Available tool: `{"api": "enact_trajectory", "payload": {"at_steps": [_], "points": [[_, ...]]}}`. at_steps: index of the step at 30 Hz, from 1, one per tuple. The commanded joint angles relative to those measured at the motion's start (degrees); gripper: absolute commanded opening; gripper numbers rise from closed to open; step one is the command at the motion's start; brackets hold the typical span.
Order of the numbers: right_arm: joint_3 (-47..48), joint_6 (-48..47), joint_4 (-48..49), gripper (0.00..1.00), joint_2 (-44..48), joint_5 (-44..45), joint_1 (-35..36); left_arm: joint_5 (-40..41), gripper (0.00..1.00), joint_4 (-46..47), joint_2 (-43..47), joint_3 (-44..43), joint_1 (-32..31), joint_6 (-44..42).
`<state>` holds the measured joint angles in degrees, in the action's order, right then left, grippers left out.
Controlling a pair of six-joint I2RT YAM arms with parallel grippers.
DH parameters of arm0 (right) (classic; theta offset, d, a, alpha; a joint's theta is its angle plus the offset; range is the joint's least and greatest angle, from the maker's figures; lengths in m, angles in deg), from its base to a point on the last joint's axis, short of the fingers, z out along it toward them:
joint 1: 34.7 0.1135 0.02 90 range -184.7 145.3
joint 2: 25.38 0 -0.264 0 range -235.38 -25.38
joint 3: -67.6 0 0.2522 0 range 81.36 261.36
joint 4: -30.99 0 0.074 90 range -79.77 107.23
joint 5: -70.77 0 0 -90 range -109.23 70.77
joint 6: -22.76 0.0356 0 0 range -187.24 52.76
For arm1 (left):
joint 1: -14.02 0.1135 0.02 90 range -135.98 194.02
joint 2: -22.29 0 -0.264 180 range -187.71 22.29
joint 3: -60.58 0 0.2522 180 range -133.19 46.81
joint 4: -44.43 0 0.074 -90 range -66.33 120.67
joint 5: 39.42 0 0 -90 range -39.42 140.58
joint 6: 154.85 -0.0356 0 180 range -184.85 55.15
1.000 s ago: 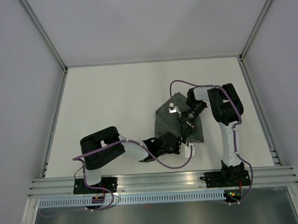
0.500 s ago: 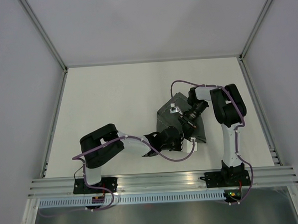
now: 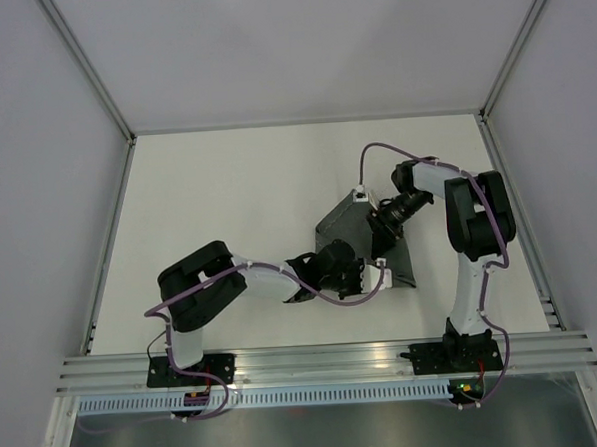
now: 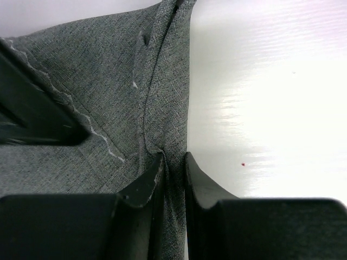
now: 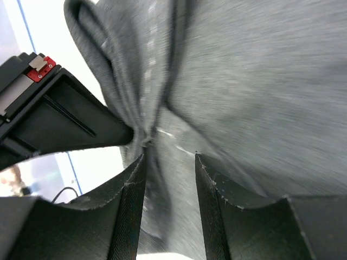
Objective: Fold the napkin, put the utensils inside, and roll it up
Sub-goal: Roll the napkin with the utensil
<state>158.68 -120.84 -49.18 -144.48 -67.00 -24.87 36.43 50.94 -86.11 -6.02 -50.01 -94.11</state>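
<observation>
White tabletop (image 3: 228, 207) is occupied, right of centre in the overhead view, by the bunched napkin (image 3: 337, 229); one fold is pinched in the nearly closed left gripper (image 4: 173, 158), and loose cloth is left ungripped between the parted jaws of the right gripper (image 5: 169, 157). The pinched edge is best drawn over flat and level before being released. Since a second ago the right gripper has been widened and shifted toward the upper right, and the left has kept its fingertips nearly in place on the cloth.

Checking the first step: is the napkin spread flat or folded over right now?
Folded over, not flat: the napkin lies in doubled layers with a raised crease, pinched by the left gripper.
</observation>
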Motion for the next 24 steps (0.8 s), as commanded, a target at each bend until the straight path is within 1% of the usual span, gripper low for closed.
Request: {"api": "enact_trajectory", "payload": {"at_steps": [1, 4, 7, 8, 9, 11, 13, 14, 15, 17, 18, 20, 23, 24], "points": [[3.62, 1.57, 3.93, 0.48, 3.79, -2.41, -3.22, -10.98, 0.02, -9.46, -2.34, 0.90, 1.09, 7.80], [5.55, 0.78, 2.08, 0.48, 5.02, -4.17, -6.04, -15.19, 0.02, -11.57, -3.13, -0.16, 3.38, 10.79], [4.60, -1.58, 1.55, 0.48, 8.62, -5.49, -8.41, -20.11, 0.02, -13.06, -3.92, -1.65, 6.01, 12.90], [3.81, -2.46, 1.55, 0.48, 11.33, -5.75, -8.85, -21.17, 0.02, -13.07, -4.36, -2.09, 6.54, 14.21], [1.45, -4.82, 1.81, 0.48, 12.92, -6.19, -9.47, -23.18, 0.02, -13.24, -4.71, -2.44, 7.51, 14.66], [-1.72, -5.98, 3.30, 0.48, 18.26, -5.93, -9.47, -24.86, 0.02, -13.77, -5.41, -3.41, 8.48, 16.07], [-7.16, -8.25, 6.11, 0.49, 21.80, -5.41, -9.39, -27.50, 0.02, -14.56, -6.12, -4.63, 10.06, 17.91], [-9.01, -8.71, 7.42, 0.49, 25.29, -5.06, -9.47, -28.46, 0.02, -14.73, -6.82, -4.99, 10.59, 18.44], [-12.51, -9.23, 9.79, 0.49, 27.07, -4.79, -9.47, -30.30, 0.02, -14.82, -7.26, -5.43, 11.64, 19.05], [-15.95, -10.63, 12.26, 0.49, 31.89, -3.83, -9.47, -31.55, 0.02, -15.61, -8.14, -6.66, 12.35, 20.46], [-19.19, -11.17, 14.45, 0.49, 33.40, -3.56, -9.47, -32.86, 0.02, -16.05, -8.93, -7.10, 12.87, 20.81], [-22.11, -11.61, 16.57, 0.50, 37.26, -1.90, -9.47, -34.18, 0.02, -17.54, -9.81, -8.86, 13.23, 21.69], [-27.56, -10.74, 20.78, 0.50, 41.14, 0.47, -6.93, -35.68, 0.02, -18.69, -11.39, -10.53, 14.02, 22.66], [-30.36, -10.12, 23.76, 0.50, 42.11, 2.14, -5.01, -36.29, 0.02, -18.86, -11.74, -10.88, 14.46, 23.01]]}}
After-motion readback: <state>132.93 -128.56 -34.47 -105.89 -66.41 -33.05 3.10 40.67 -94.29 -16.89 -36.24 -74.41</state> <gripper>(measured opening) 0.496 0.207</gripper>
